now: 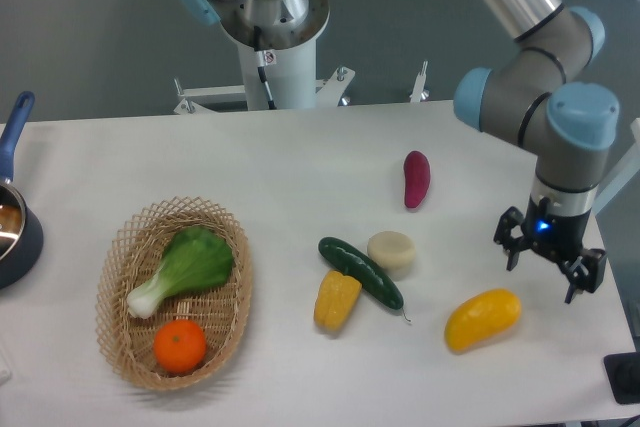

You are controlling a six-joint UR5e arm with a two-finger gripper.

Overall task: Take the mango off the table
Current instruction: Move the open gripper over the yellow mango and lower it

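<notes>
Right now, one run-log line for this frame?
stage: approach | gripper: open, above-right of mango, no contact | mango: on table

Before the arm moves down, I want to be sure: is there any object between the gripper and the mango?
Nothing visible. The gripper hangs above and right of the mango, with only bare table between. The cucumber lies farther left.

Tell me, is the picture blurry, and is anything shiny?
In the camera view, everything looks sharp; the mango and cucumber show small glossy highlights, shadows on the white table are soft and faint, and a blue light glows above the gripper.
</notes>
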